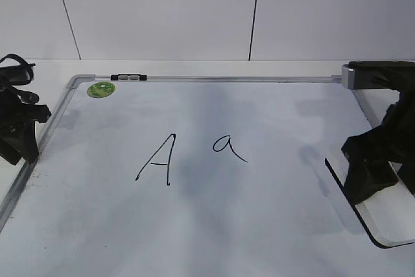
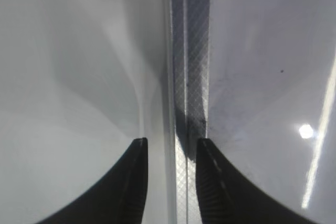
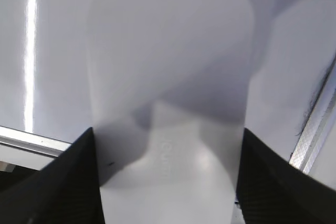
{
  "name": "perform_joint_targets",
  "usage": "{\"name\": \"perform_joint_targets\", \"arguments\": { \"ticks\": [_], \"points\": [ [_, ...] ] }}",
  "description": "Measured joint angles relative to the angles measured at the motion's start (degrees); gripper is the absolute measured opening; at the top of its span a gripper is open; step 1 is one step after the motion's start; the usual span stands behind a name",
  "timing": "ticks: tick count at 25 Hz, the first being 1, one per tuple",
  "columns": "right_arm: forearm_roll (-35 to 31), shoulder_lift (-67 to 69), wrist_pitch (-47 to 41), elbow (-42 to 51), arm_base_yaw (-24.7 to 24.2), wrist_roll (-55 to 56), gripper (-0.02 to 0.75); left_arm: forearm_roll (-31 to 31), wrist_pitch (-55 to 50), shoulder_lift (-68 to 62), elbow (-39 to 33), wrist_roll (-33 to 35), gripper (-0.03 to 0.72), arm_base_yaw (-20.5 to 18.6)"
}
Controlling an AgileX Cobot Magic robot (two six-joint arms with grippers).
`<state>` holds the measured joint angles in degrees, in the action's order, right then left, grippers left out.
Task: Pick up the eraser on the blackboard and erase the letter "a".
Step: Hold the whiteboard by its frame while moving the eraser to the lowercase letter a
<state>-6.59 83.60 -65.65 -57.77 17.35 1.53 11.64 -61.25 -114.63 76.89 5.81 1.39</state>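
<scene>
Exterior view: the blackboard lies flat on the counter, its silver-grey frame running along the far and left edges, with a round green sticker in the far-left corner and a small black-and-white clip on the far rail just beside it. A capital "A" and the letter "a" are written side by side near the middle of the board, the "a" to the right, unsmudged. The eraser, white with a dark underside, is held up over the board near its right edge, well apart from the "a". The right hand stands over the eraser's far end; in the right wrist view its two dark fingers flank the eraser's long sides, clamped on it. The left hand is at the board's left edge; in the left wrist view its fingers are apart, one on each side of the frame rail, holding nothing.
</scene>
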Motion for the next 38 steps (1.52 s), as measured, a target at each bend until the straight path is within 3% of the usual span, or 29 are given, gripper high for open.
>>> {"name": "perform_joint_targets", "arguments": {
  "ticks": [18,20,25,33,38],
  "points": [
    [-0.1,0.0,0.2,0.0,0.0,0.0,0.552,0.5,2.1,-1.6,0.8,-0.7,0.234,0.0],
    [-0.1,0.0,0.2,0.0,0.0,0.0,0.552,0.7,2.0,-1.7,0.8,-0.7,0.206,0.0],
    [-0.1,0.0,0.2,0.0,0.0,0.0,0.552,1.2,1.8,-1.7,0.8,-0.9,0.025,0.0],
    [0.1,0.0,0.3,0.0,0.0,0.1,0.552,1.2,1.7,-1.7,0.8,-1.1,0.016,0.0],
    [4.3,1.8,-1.1,-1.0,0.0,2.0,0.552,1.2,1.7,-1.7,0.8,-1.1,0.016,0.0]
  ]
}}
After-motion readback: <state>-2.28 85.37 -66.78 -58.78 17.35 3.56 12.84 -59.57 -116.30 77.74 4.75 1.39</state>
